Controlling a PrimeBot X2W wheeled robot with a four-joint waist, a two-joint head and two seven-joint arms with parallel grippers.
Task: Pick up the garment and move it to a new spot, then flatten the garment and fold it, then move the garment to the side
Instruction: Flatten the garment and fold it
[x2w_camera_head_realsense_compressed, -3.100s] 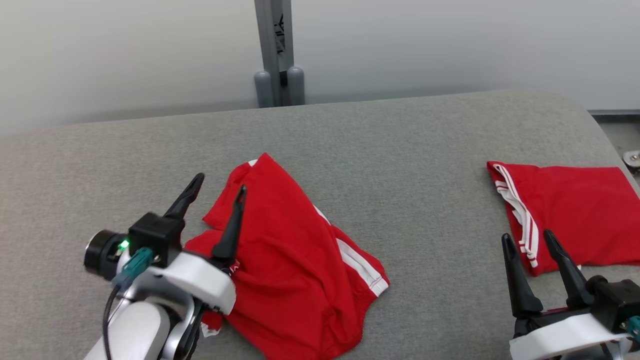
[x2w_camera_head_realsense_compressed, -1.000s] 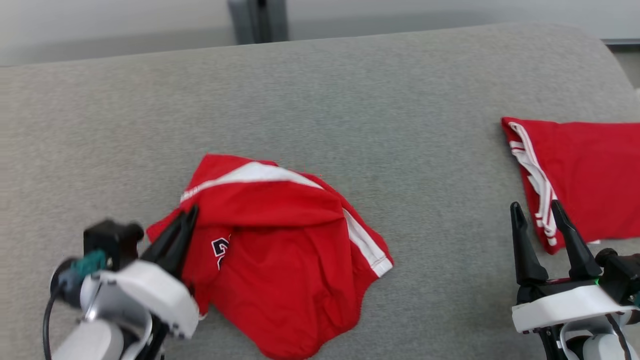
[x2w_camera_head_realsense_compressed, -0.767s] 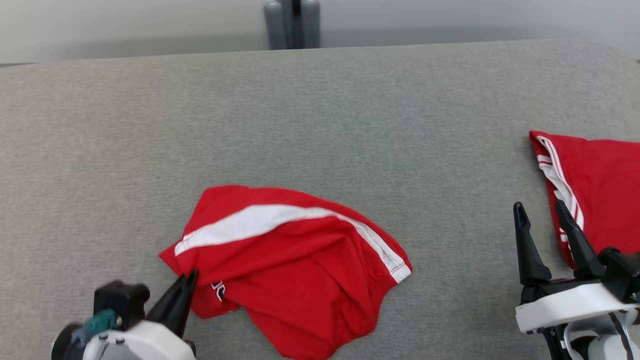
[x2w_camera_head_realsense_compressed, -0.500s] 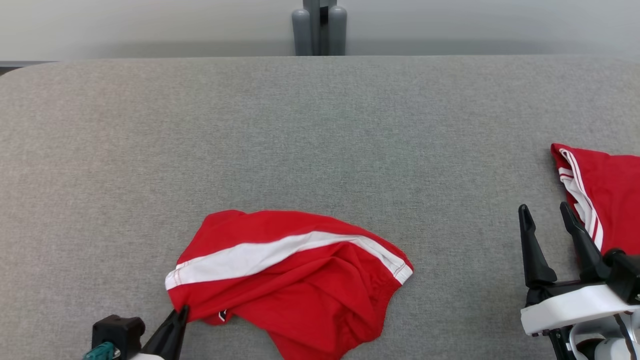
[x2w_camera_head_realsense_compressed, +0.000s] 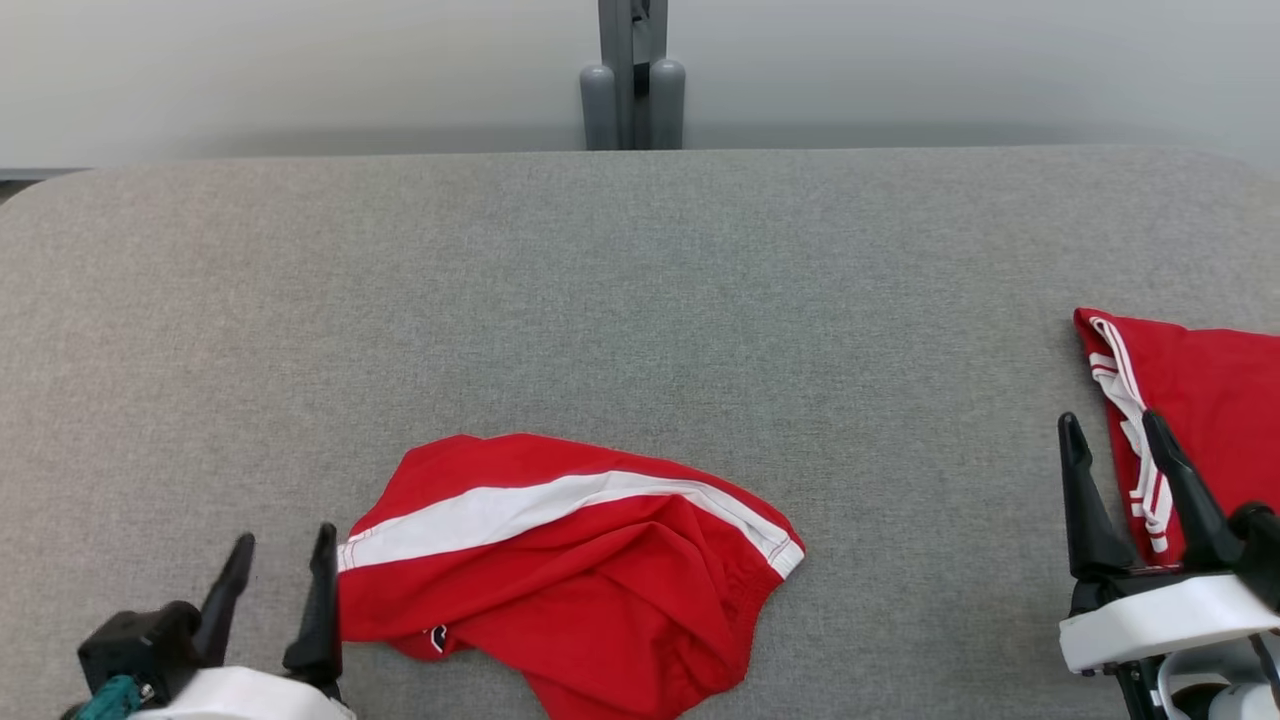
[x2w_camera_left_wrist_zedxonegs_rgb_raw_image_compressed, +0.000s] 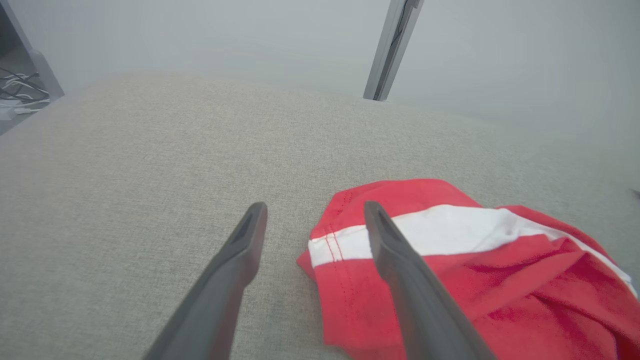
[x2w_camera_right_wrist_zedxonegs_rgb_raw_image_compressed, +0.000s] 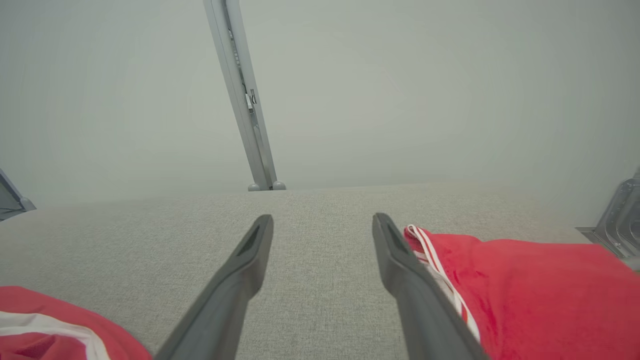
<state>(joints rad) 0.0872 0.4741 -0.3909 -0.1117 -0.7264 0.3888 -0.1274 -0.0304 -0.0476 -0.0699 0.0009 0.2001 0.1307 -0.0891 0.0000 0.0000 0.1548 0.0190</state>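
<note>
The left tool (x2w_camera_head_realsense_compressed: 285, 535) stands with its two fingers spread and nothing between them, at the near left of the grey worktop (x2w_camera_head_realsense_compressed: 600, 280). The crumpled red garment (x2w_camera_head_realsense_compressed: 580, 580) lies just beside its right finger. In the left wrist view that finger crosses in front of the white band just right of its stitched end, and I cannot tell whether it touches the cloth. The right tool (x2w_camera_head_realsense_compressed: 1110, 420) is also spread and empty, low at the near right.

The garment sits near the front of the worktop, a little left of centre, and its lowest fold is cut off by the bottom of the head view. Bare worktop stretches wide behind it to the straight far edge, where a grey post (x2w_camera_head_realsense_compressed: 632, 80) rises against the pale wall (x2w_camera_head_realsense_compressed: 300, 70). There is open cloth to its left as far as the rounded far corner, and a broad gap to its right.

A folded red piece (x2w_camera_head_realsense_compressed: 1210, 400) with white stripes lies at the right, well apart from the garment, and runs out past the picture's right edge. The right tool's outer finger overlaps its striped border, and contact cannot be judged. A small dark print (x2w_camera_head_realsense_compressed: 438, 637) at the garment's lower left is half tucked under and unreadable.
</note>
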